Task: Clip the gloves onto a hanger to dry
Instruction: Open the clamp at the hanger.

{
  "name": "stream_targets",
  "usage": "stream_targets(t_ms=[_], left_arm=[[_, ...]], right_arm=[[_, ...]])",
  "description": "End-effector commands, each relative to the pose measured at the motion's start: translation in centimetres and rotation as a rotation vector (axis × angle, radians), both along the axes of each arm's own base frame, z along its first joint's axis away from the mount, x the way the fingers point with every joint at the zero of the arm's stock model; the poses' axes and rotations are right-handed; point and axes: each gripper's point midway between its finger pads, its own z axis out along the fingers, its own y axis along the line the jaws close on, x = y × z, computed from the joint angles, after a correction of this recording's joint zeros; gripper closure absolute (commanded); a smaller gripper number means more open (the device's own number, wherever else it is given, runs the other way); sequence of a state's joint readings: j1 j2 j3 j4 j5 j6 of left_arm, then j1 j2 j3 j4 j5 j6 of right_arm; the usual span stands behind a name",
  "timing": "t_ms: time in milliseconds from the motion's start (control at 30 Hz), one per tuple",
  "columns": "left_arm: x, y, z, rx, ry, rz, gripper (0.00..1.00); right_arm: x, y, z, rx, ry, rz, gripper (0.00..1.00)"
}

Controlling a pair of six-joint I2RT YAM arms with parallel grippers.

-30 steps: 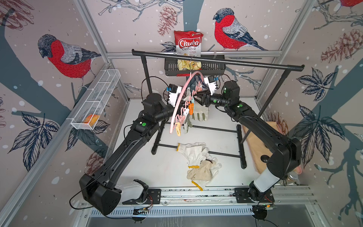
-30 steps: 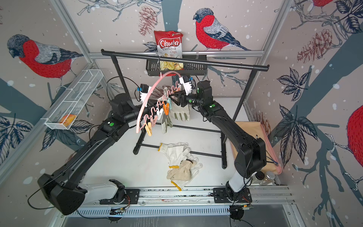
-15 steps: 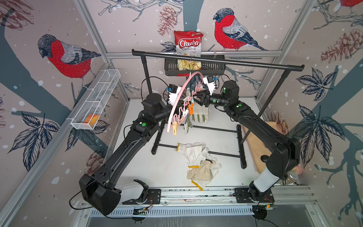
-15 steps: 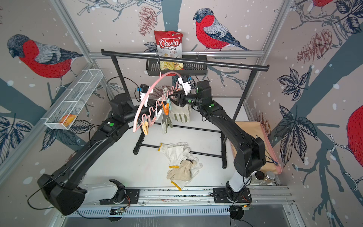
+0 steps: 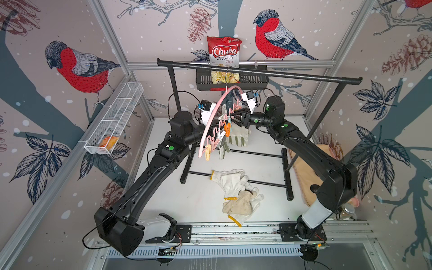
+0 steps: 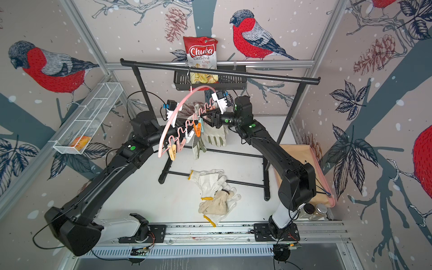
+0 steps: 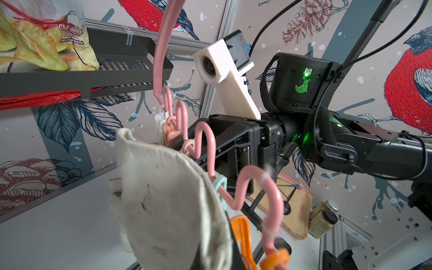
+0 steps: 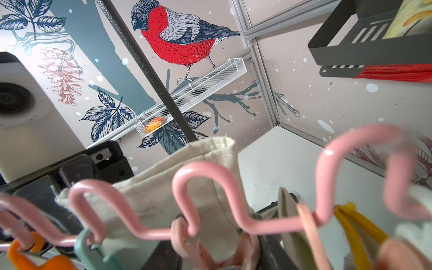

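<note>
The pink hanger (image 5: 219,103) hangs by its hook from the black rack. My left gripper (image 5: 216,126) is shut on the cuff of an off-white leather glove (image 5: 224,146), holding the cuff (image 7: 163,187) up against the hanger's wavy bar (image 8: 203,168). My right gripper (image 5: 230,114) reaches in from the other side, its jaws closing on a pink peg (image 8: 187,236) right at that cuff. A second leather glove (image 5: 238,136) with olive-green fingers hangs from the hanger below my right gripper. Two knitted white gloves (image 5: 231,181) and a cream one (image 5: 242,204) lie on the table.
The black rack's top bar (image 5: 257,72) and floor bars (image 5: 264,183) frame the work spot. Behind it a black basket (image 5: 252,80) holds a chips bag (image 5: 224,53). A white wire shelf (image 5: 114,119) runs along the left wall. A tan tray (image 5: 306,173) and jars (image 5: 348,209) are at the right.
The hanger's lower end has swung a little to the left. My right jaws have narrowed slightly on the peg. Both arms have hardly moved.
</note>
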State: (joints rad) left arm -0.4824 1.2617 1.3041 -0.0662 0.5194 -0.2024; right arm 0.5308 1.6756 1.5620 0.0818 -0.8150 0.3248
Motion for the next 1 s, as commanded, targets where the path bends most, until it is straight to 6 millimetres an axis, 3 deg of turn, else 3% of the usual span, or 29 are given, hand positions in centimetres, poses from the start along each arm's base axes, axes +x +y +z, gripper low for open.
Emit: stream_targets(t_ms=[0, 433, 767, 967], left_arm=[[-0.2, -0.1, 1.6, -0.021, -0.059, -0.007, 1.0], [-0.8, -0.2, 0.8, -0.003, -0.042, -0.032, 1.0], [-3.8, 1.0, -4.3, 0.123, 0.034, -0.076, 1.0], [-5.5, 0.6, -7.1, 0.176, 0.054, -0.174, 1.0]], right_arm=[[-0.2, 0.1, 1.0, 0.031, -0.032, 0.02, 0.56], [-0.3, -0.1, 1.3, 0.035, -0.043, 0.009, 0.72], [-0.5, -0.4, 1.9, 0.039, -0.061, 0.0, 0.8], [-0.7, -0.6, 2.2, 0.045, -0.063, 0.002, 0.82]])
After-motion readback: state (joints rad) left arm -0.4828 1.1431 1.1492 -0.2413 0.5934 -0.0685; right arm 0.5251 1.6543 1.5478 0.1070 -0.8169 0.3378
